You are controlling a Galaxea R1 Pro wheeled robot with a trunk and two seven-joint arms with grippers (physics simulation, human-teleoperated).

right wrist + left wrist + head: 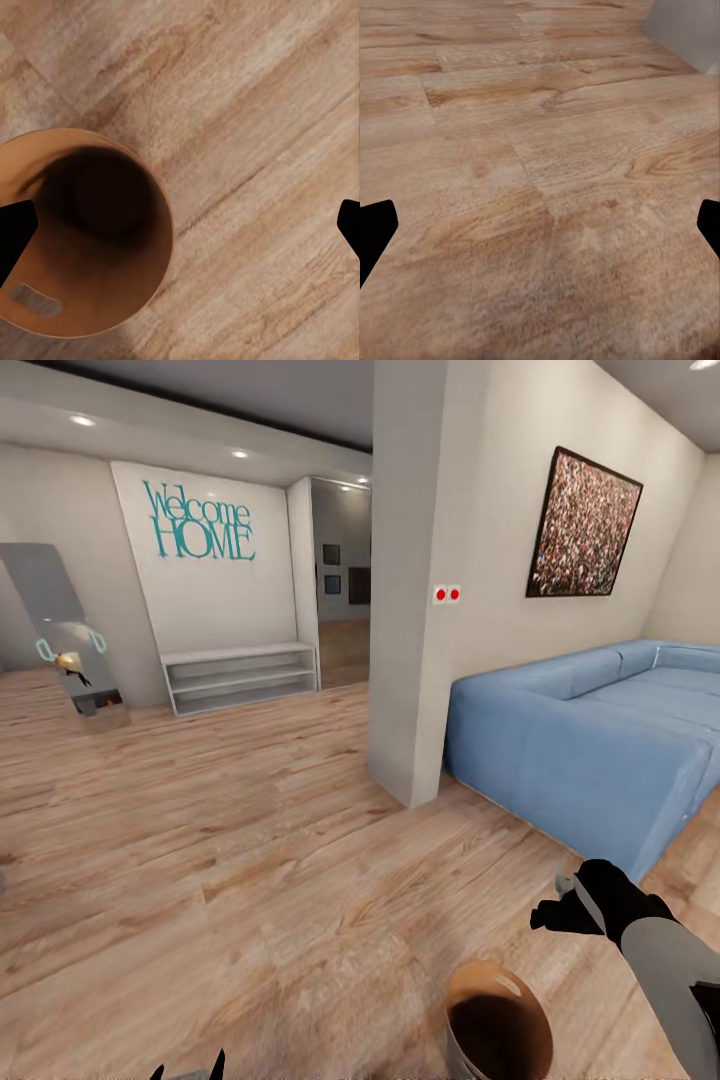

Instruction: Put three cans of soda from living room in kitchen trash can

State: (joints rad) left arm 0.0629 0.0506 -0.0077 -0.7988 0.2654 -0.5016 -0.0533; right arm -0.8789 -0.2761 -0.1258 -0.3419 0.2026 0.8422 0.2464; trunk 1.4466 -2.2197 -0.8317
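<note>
light wood floor (250,840) runs under the robot; the bin (497,1025) stands empty at its base, below the right gripper (180,225), jaws wide, holding nothing. left gripper (540,225) likewise wide. blue sofa (590,740) beyond; cans unseen, likely fetching next.

Light wood plank floor (540,150), left tool's (540,225) dark fingertips (375,225) wide apart, pale wall base (690,30)
</note>
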